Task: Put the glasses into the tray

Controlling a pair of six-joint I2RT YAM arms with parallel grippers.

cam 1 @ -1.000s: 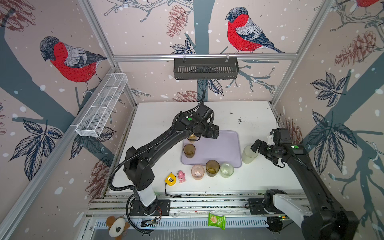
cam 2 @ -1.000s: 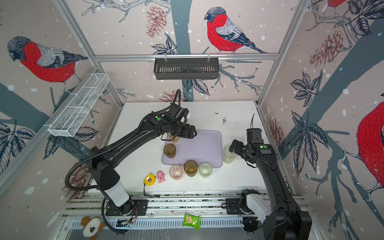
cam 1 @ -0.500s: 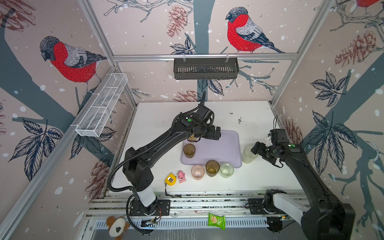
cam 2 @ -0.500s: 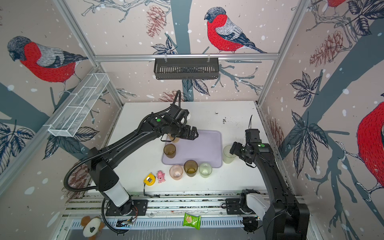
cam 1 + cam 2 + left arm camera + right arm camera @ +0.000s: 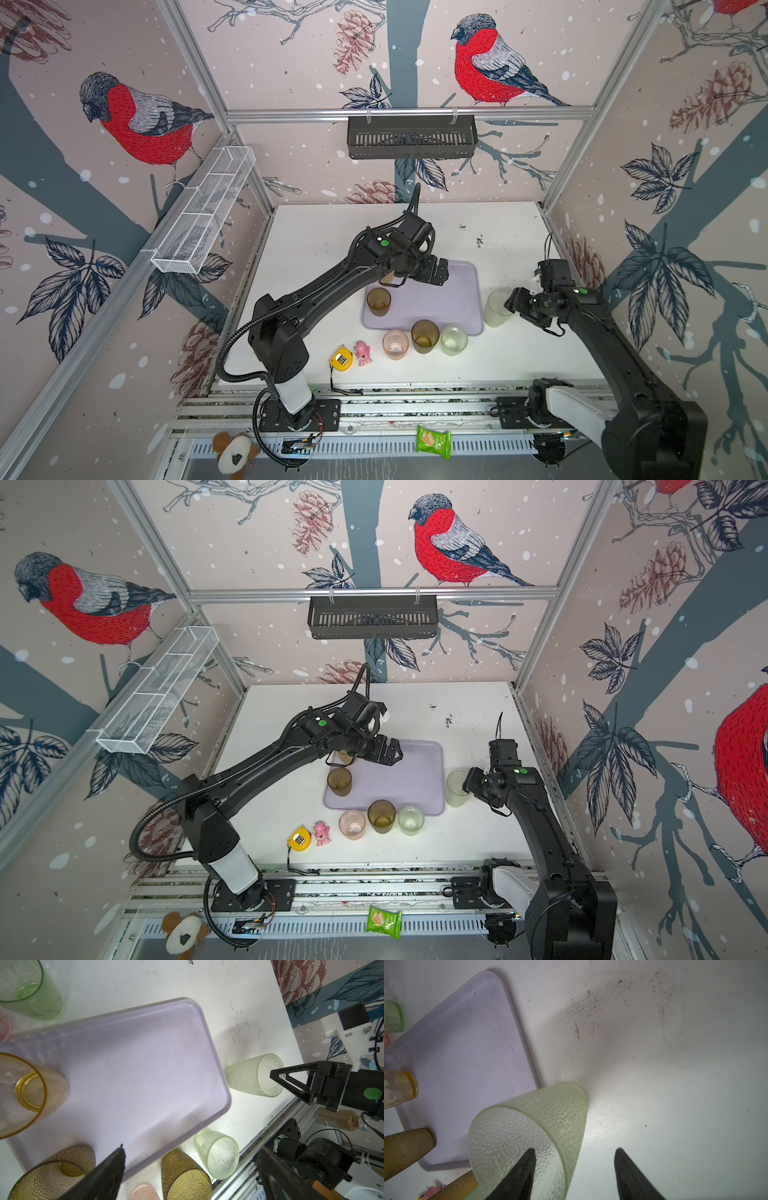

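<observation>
While left arm point(image 5: 332, 278) reaches over the tray point(image 5: 449, 307), right tool point(image 5: 575, 1149) straddles frosted glass point(image 5: 550, 1105).

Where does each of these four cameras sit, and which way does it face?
Top views: side by side, high over the table front, looking down on the tray, the whole left arm and right arm, left gripper and right gripper.
Left wrist: on the left arm, above the tray, facing the right gripper; its own open fingers show.
Right wrist: on the right arm, looking down its fingers, which straddle the frosted glass wall.
Shared: all four show the tray and frosted glass.
</observation>
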